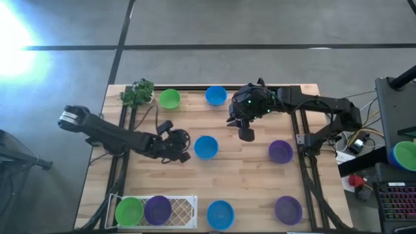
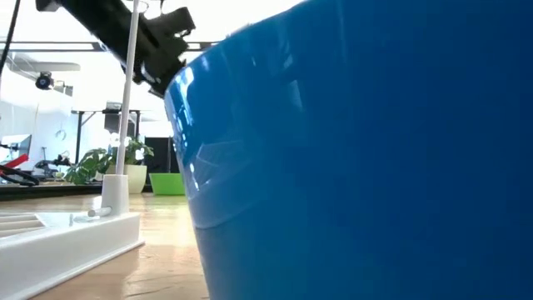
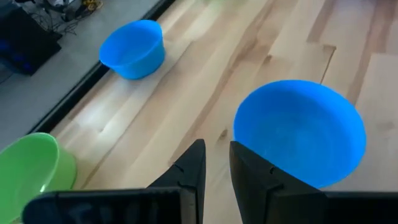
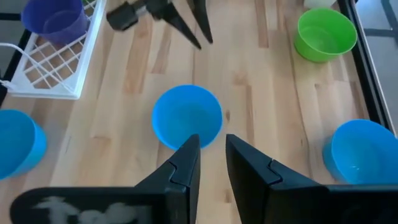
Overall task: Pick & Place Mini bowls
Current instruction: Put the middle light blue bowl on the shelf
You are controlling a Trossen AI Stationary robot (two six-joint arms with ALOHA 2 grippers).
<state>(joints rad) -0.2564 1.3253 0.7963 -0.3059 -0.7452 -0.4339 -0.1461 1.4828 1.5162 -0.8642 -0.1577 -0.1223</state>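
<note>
Several mini bowls sit upright on the wooden table. In the high view a blue bowl (image 1: 206,147) stands mid-table, a green one (image 1: 169,99) and a blue one (image 1: 216,95) near the far edge, two purple ones (image 1: 281,151) (image 1: 288,209) on the right, and a blue one (image 1: 220,214) at the near edge. My left gripper (image 1: 184,151) (image 3: 216,149) is slightly open, just left of the middle blue bowl (image 3: 298,130). My right gripper (image 1: 246,134) (image 4: 211,140) is slightly open and hangs above the table, to the far right of that bowl (image 4: 186,117).
A white mesh tray (image 1: 188,207) at the near left corner holds a green bowl (image 1: 129,211) and a purple bowl (image 1: 158,210). A leafy toy plant (image 1: 137,92) stands at the far left corner. The near blue bowl (image 2: 358,150) fills most of the low view.
</note>
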